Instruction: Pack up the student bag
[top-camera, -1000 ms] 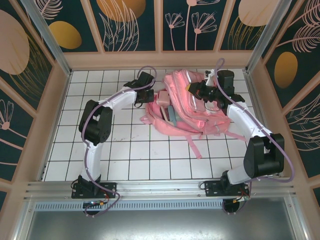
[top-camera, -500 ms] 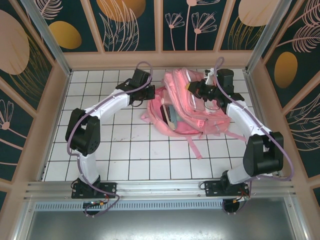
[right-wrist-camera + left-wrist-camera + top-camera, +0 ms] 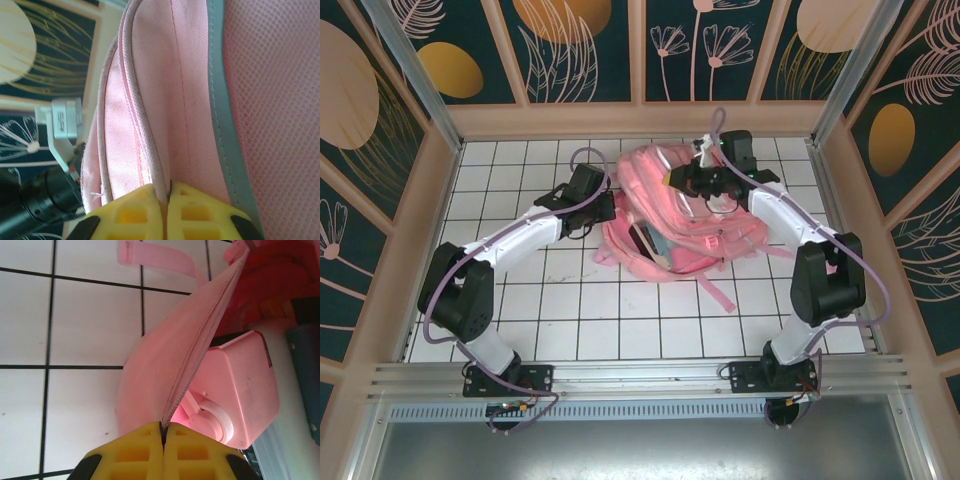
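Student bag (image 3: 685, 225) lies open; left gripper (image 3: 163, 429) pinches its flap edge, right gripper (image 3: 167, 190) pinches its top seam, apparently spreading the mouth for packing.

White arms (image 3: 520, 235), black joints (image 3: 455, 300), purple cables (image 3: 588, 151)
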`<state>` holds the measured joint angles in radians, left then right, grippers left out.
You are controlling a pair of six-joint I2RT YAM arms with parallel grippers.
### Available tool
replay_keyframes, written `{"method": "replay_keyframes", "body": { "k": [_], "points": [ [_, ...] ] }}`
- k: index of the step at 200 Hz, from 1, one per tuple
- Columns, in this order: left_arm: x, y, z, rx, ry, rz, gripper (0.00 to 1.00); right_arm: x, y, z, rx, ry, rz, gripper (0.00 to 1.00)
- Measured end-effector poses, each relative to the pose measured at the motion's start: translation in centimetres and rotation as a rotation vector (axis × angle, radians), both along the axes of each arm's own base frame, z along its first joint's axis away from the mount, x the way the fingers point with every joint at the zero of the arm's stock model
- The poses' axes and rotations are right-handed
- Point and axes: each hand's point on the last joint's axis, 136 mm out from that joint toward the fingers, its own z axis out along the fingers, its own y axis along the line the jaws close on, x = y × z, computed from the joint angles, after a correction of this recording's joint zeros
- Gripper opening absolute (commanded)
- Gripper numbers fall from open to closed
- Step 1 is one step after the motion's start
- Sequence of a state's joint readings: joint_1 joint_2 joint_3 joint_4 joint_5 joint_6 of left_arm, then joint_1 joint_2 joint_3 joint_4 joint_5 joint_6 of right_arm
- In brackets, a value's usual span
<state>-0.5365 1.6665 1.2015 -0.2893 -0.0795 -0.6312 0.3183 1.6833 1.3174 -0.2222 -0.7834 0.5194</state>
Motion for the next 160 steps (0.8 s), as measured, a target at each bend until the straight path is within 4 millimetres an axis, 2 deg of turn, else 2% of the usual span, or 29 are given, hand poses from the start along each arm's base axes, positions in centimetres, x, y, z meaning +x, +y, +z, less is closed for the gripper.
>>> {"method": "replay_keyframes", "body": {
  "k": [16, 27, 54, 86, 103, 132, 147, 160],
  "points": [
    [0.0, 0.3, -0.3, 0.01, 0.004, 0.015, 0.0, -0.7, 0.1, -0.6, -0.027, -0.006, 0.018, 0.44],
    [0.0, 0.4, -0.3, 0.012, 0.004, 0.02, 0.0, -1.1, -0.4, -1.0, -0.051, -0.006, 0.0, 0.51],
    [0.3, 0.6, -1.3, 0.039, 0.021, 0.033, 0.0, -3.3, -2.3, -1.5, -0.109, 0.004, -0.06, 0.53],
    [0.7, 0.8, -1.7, 0.062, 0.026, 0.04, 0.0, -7.6, -4.1, -2.4, -0.146, 0.017, -0.116, 0.5],
    [1.2, 1.0, -1.6, 0.072, 0.017, 0.049, 0.0, -10.7, -4.2, -4.5, -0.171, 0.066, -0.117, 0.5],
    [1.6, 1.8, -1.5, 0.092, 0.007, 0.067, 0.0, -16.4, -4.4, -9.9, -0.227, 0.2, -0.109, 0.5],
    [1.7, 2.0, -1.5, 0.102, 0.003, 0.068, 0.0, -18.3, -5.1, -12.3, -0.254, 0.261, -0.127, 0.52],
    [1.7, 2.3, -1.4, 0.112, -0.004, 0.071, 0.0, -18.9, -5.7, -13.8, -0.28, 0.295, -0.158, 0.53]
  ]
}}
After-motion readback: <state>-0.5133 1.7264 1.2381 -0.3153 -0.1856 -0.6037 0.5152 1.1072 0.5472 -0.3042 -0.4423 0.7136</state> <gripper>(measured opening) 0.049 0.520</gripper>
